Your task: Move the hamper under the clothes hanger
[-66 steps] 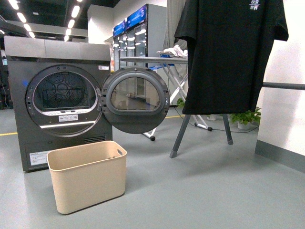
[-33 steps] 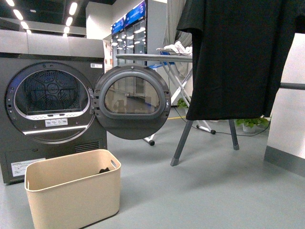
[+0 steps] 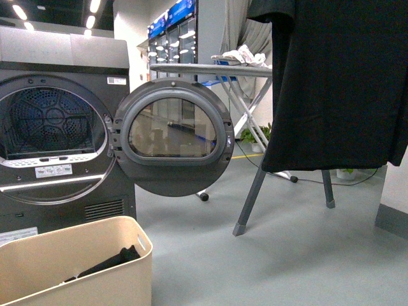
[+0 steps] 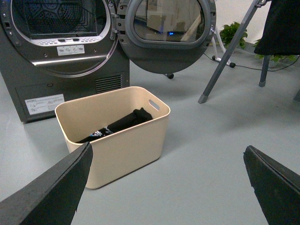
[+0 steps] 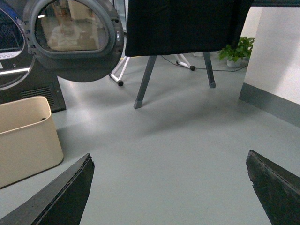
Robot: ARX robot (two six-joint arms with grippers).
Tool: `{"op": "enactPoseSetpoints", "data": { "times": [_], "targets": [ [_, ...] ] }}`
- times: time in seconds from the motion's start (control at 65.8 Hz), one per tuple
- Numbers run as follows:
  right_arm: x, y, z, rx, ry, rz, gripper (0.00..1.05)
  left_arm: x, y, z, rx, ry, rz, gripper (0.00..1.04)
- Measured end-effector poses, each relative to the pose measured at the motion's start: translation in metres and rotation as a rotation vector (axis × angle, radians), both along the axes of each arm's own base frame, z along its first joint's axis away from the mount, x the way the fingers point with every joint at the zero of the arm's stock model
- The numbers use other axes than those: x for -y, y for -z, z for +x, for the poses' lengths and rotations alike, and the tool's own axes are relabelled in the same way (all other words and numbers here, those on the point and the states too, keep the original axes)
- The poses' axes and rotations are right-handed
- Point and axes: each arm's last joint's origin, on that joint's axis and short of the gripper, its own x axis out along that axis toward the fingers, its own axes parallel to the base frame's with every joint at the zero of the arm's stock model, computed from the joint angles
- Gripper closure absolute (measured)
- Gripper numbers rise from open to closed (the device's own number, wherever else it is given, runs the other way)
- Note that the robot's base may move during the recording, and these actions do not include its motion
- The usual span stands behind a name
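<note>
Left jaws: spread wide, nothing between them. Right jaws: same, wide apart, empty. Neither touches anything.

The hamper [image 3: 76,268] sits on the floor [image 3: 306,255] at about 7 o'clock in the front view, close in. It is just in front of the dryer [image 3: 57,127] and near the dryer's open door [image 3: 172,137]. The clothes hanger [image 3: 252,196] is off at 2 to 3 o'clock, with a black shirt [image 3: 344,83] draped over it. It is well apart from the hamper, with bare floor between. The ironing board [image 3: 210,69] behind is not the target.

Handling, my guess:
- **Body:** stiff plastic that holds its shape, though the thin walls may flex a bit under a pinch.
- **Weight:** probably light. Only one dark garment [image 4: 122,124] lies in the bottom, so there is little load and nothing fragile.
- **Sides:** smooth and tapered, so a squeeze on the outer wall would likely slip.

Where to hold: the rim. The handle slot [image 4: 154,104] in the short end facing the clothes hanger is the obvious spot, one finger inside and one outside. I can't see the far end's slot from here. One-sided lifting would likely tilt it, so gripping both short ends looks steadier. Sliding it also seems workable on this smooth floor. For that I'd pull at the rim or push low, since a high push could tip it.
</note>
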Motion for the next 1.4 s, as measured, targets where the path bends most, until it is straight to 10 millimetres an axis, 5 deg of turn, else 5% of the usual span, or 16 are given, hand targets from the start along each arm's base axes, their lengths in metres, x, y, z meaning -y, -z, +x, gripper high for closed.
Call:
{"op": "enactPoseSetpoints", "data": {
  "times": [1.399],
  "targets": [
    [0.0002, 0.0, 0.0, 0.0, 0.005, 0.0, 0.08, 0.0002, 0.0002, 0.0001, -0.002, 0.005, 0.0, 0.07]
  ]
}}
